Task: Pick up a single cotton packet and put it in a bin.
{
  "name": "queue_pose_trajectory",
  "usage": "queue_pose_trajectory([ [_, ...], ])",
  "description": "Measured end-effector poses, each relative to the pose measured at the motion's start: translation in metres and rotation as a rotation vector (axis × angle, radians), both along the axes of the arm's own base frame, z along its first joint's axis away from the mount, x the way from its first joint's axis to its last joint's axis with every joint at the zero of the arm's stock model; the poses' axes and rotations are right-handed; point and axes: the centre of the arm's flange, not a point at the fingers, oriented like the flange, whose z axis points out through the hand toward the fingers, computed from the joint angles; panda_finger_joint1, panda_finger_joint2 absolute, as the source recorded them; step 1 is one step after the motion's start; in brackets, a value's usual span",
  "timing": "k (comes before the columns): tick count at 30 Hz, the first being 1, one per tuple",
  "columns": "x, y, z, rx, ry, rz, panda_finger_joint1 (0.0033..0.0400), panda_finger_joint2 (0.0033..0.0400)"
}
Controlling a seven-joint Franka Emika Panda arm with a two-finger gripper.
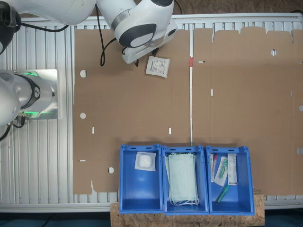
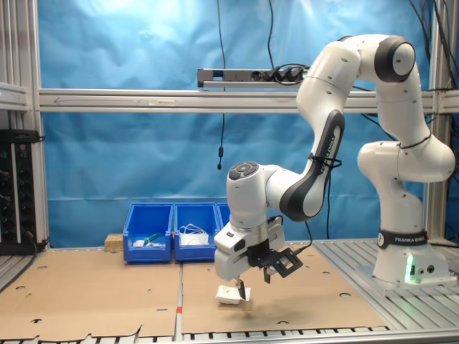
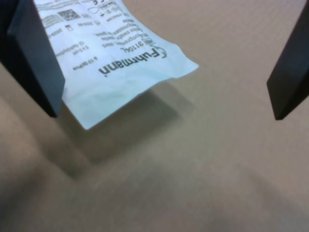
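White cotton packet (image 3: 116, 58) with dark print, right beside one black finger (image 3: 34, 58) of the tool (image 3: 164, 72). Brown cardboard (image 1: 142, 104) beneath. Well away from the tool, blue bin (image 1: 140, 189) holding a white pad (image 1: 145, 161), next bin with pale green masks (image 1: 182, 178).

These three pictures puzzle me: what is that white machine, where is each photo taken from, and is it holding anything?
The white machine is a robot arm with a two-fingered gripper. The first exterior view looks straight down on a cardboard-covered table; the second exterior view looks from the side; the wrist view sits on the arm, looking between the dark fingers. A printed white cotton packet lies on the cardboard beside one finger. The fingers are spread, holding nothing. Three blue bins stand at the table's edge.
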Motion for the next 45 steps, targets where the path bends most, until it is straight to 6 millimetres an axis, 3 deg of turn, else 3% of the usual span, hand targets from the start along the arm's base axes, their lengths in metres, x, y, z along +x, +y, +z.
queue_pose_trajectory([
  [24, 0.009, -0.013, 0.017, 0.016, -0.03, -0.033, 0.04, 0.04],
  [45, 0.031, -0.045, 0.033, 0.026, -0.07, -0.104, 0.04, 0.04],
])
